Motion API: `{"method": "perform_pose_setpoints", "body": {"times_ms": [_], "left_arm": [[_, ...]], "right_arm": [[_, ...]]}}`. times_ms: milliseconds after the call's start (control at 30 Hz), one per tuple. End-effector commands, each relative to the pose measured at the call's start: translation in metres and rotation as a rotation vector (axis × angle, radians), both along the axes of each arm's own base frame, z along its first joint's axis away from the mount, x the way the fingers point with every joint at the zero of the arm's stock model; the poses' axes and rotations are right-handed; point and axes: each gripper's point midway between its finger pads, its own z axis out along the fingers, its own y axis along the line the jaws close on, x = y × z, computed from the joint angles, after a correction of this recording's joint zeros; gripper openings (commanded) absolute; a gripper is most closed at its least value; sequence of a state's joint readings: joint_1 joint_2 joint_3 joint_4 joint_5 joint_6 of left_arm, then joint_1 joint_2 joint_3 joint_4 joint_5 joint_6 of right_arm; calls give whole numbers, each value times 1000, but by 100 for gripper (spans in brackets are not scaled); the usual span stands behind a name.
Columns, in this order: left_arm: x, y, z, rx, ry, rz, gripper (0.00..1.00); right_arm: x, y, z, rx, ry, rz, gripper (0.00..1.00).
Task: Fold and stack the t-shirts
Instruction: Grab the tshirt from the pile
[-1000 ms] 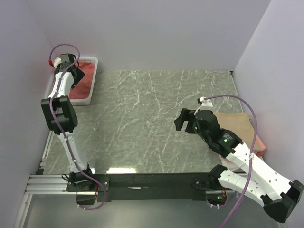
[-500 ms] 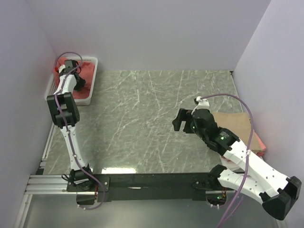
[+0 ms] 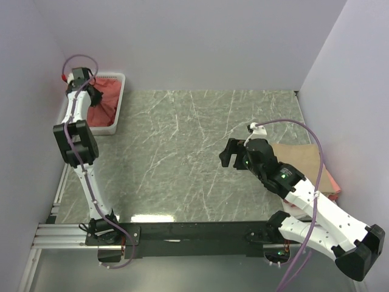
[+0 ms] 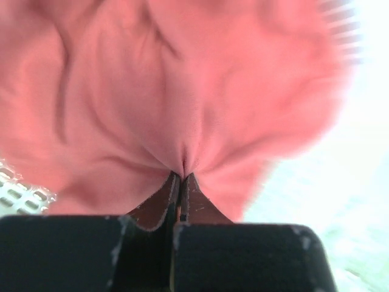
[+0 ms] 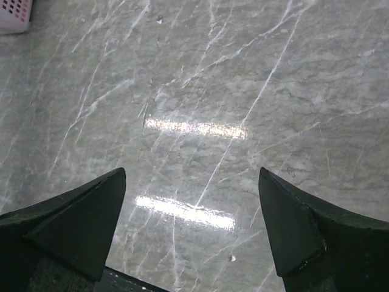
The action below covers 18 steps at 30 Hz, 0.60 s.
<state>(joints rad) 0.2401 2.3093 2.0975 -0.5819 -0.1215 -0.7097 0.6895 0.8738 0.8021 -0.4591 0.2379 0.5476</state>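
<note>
A salmon-red t-shirt (image 3: 108,96) lies crumpled in the white mesh basket (image 3: 120,108) at the far left. My left gripper (image 3: 92,97) is down in the basket, shut on a fold of that shirt. The left wrist view shows the salmon cloth (image 4: 182,91) bunched into a pinch at the closed gripper tips (image 4: 182,175). My right gripper (image 3: 233,154) hovers open over the bare marble, nothing between its fingers (image 5: 191,176). A folded tan t-shirt (image 3: 304,159) lies at the right edge on a pink one (image 3: 333,186), partly under the right arm.
The grey marble table (image 3: 182,152) is walled in by lilac panels at the back and both sides. A corner of the basket (image 5: 13,12) shows at the top left of the right wrist view. The black base rail (image 3: 194,231) runs along the near edge.
My left gripper has gone from open to shut, pinching the salmon-red shirt in the basket. The right arm has drifted slightly left, still open.
</note>
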Motion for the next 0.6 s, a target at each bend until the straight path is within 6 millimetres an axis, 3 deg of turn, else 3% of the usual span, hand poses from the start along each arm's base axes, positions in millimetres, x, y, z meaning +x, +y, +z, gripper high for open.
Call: {"method": "perform_pose_setpoints", "body": {"times_ms": [0,233,267,300,367,467,533,567], "left_arm": [[-2,-6,181,91,-377,-55,0],[-44,-37,312,136,-647,-153,0],[-59,-45,341,154,-708,-169,0],[-66,-51,355,156,-741,-191,0],[-92,-65,403,183,-859,-222,0],[-129,-90,459,218,-1003,-281,0],[-148,-106,484,230,-1073,-321,0],[-167,-113,505,246,-1132,-332,0]], "right_arm": [[7,11,16,28,-60,36,96],[11,21,16,16,-47,72,95],[12,21,16,16,-45,72,96],[12,22,17,17,-46,75,96],[13,23,17,18,-47,79,96],[13,24,20,22,-55,83,96],[13,25,24,34,-64,86,96],[13,26,25,37,-67,87,96]]}}
